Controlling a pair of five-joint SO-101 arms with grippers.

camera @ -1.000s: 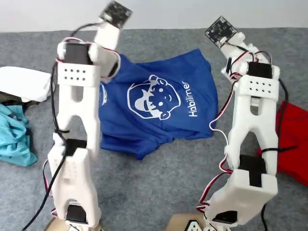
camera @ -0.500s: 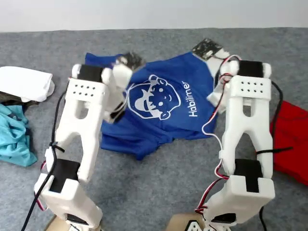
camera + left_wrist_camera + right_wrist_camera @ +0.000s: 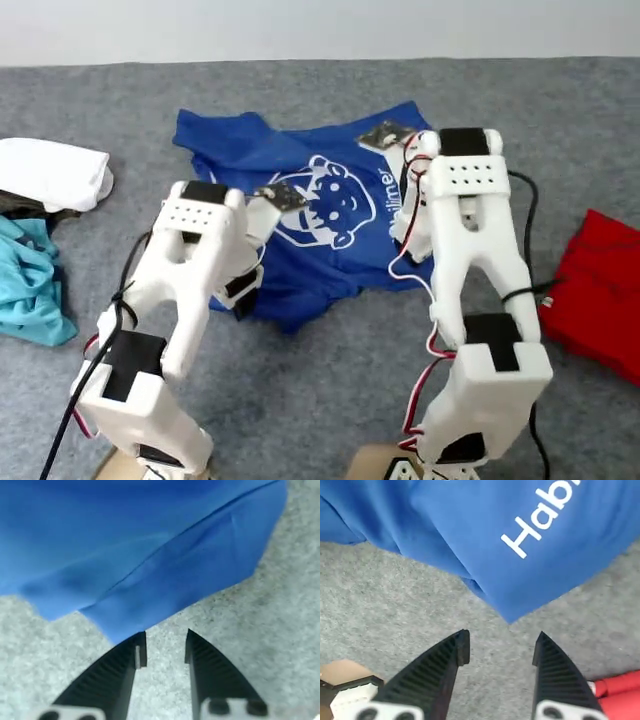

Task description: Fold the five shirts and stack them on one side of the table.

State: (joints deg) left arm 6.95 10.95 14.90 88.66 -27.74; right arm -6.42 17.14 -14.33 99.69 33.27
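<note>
A blue shirt (image 3: 330, 215) with a white print lies spread face up in the middle of the grey table. My left gripper (image 3: 165, 647) is open just off the shirt's near hem (image 3: 150, 580), one fingertip at the hem's edge. My right gripper (image 3: 502, 642) is open above the bare table, just short of the blue shirt's near right corner (image 3: 507, 612). Neither gripper has anything between its fingers. In the high view the left arm (image 3: 195, 260) covers the shirt's near left part and the right arm (image 3: 465, 215) its right edge.
A folded white shirt (image 3: 50, 172) lies at the left edge on something dark, with a crumpled teal shirt (image 3: 30, 285) in front of it. A red shirt (image 3: 595, 290) lies at the right edge, well to the right of my right gripper.
Both arms have drawn back from the shirt's far edge to its near hem. The shirt's far left sleeve, hidden before, now lies spread out.
</note>
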